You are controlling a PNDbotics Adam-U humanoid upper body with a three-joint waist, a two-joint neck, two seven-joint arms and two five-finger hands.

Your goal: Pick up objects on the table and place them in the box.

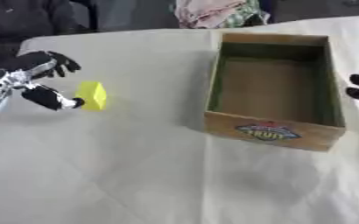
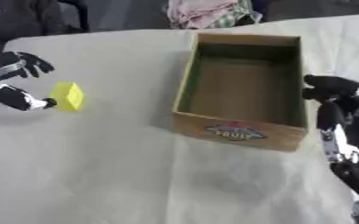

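- pale cloth covered the table.
- my left hand sat at the left edge, fingers spread, thumb tip touching the yellow block.
- the open cardboard box stood well right of it.
- my right hand was just beside the box's right wall; its fingers were open.

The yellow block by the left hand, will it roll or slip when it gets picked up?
The yellow block has flat faces, so it probably won't roll. It looks rigid and small, likely light. The left hand is open beside it.

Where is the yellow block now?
The yellow block lies on the table's left side, at the left hand's thumb tip, well left of the box.
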